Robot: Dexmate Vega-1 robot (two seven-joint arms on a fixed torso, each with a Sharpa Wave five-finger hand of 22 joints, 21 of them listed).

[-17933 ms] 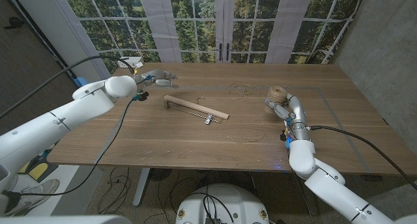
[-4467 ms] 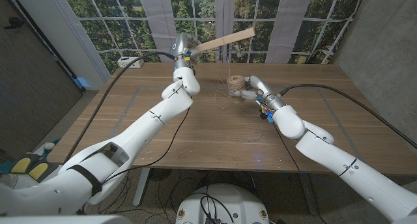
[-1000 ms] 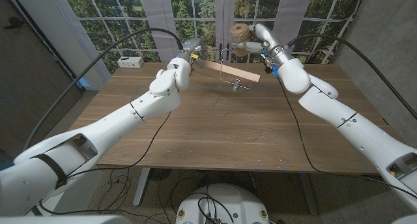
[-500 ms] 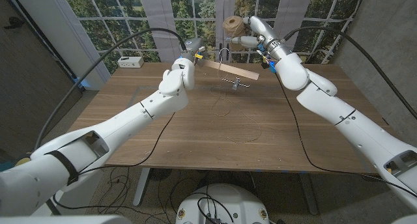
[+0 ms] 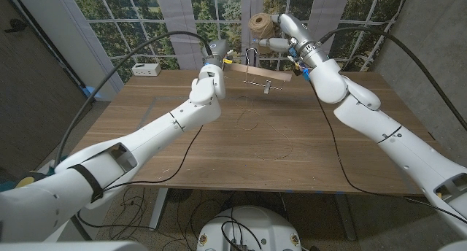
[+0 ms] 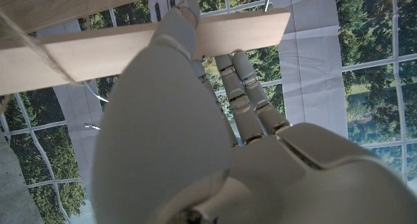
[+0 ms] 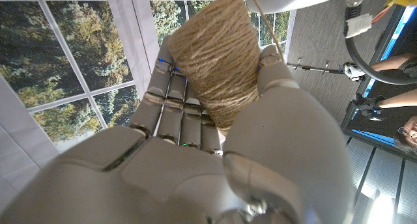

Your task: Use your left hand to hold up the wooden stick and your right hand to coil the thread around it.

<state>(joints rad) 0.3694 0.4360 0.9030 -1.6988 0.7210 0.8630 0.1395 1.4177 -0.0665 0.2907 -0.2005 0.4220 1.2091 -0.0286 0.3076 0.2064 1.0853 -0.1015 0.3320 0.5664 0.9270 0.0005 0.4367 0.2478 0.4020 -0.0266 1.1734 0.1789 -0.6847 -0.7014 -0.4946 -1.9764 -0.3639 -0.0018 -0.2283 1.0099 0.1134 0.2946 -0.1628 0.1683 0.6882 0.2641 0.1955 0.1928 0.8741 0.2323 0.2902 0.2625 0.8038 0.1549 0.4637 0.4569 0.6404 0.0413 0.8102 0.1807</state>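
One wooden table is set before tall windows with trees outside; loose thread lies looped on its top. Both arms are raised over the far edge. The stick is held level above the table, gripped at its left end by the left hand. The spool is clasped between thumb and fingers of the right hand, just above the stick's right half.

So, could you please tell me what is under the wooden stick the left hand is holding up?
Under the wooden stick hang a thin metal rod and a metal clip, above bare table with loose thread. The left hand covers the stick's left end.
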